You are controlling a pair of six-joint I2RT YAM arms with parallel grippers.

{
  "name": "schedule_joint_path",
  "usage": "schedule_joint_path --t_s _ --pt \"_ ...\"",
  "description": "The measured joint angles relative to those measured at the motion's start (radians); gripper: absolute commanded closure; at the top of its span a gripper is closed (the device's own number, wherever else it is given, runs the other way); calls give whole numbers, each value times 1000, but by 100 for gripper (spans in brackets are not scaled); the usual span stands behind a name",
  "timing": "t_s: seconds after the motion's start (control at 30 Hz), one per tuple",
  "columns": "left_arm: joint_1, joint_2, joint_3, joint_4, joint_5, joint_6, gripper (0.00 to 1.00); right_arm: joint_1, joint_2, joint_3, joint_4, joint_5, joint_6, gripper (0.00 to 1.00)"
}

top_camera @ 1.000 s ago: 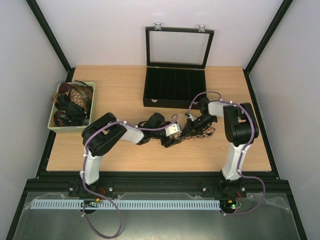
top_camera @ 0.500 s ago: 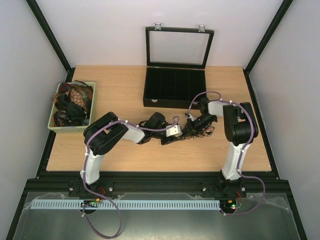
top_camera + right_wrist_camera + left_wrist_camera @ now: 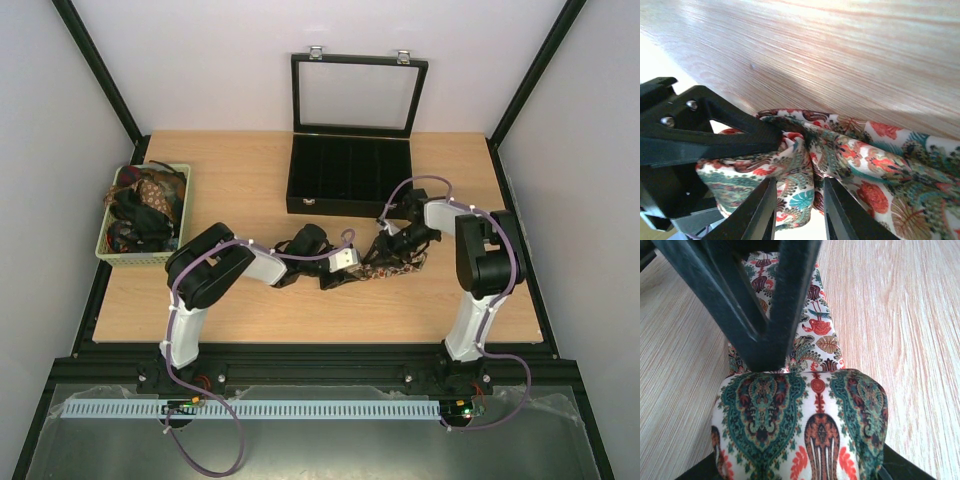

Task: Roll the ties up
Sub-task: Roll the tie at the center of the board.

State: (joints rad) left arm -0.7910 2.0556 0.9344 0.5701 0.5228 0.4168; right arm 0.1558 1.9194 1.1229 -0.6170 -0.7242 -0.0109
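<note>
Right wrist view is showing the right gripper (image 3: 799,187) parting narrowly where it was clamped, loosening off the tie (image 3: 875,155), while the left gripper (image 3: 340,277), having narrowed, is holding the rolled end; mid-table (image 3: 250,200), the roll is likely changing hands.

The tie (image 3: 800,425) is cut off at the bottom edge.

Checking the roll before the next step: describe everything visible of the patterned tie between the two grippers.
The tie is smooth printed fabric, cream with teal, red and orange paisley. One end is wound into a plump roll; the rest runs along the wooden table. The fingertips of the left gripper vanish behind the roll. The right gripper straddles a bunched fold, jaws apart.
</note>
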Motion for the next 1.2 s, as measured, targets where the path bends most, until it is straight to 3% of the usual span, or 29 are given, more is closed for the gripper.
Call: schedule_joint_path --t_s 0.33,0.67,0.8,0.93,1.2 --pt "4 -1 -5 4 9 14 72 -3 -24 -10 63 84 27 75" --pt "17 -27 -22 -6 9 -127 69 1 -12 -16 65 108 19 77" --pt "13 -30 -22 -16 -5 -148 69 2 -12 -15 64 100 15 71" --pt "7 -29 -11 -40 -27 -134 68 1 -16 -13 59 60 6 53" --pt "3 -18 16 -69 -46 -110 67 -1 -103 -23 35 -61 -13 51"
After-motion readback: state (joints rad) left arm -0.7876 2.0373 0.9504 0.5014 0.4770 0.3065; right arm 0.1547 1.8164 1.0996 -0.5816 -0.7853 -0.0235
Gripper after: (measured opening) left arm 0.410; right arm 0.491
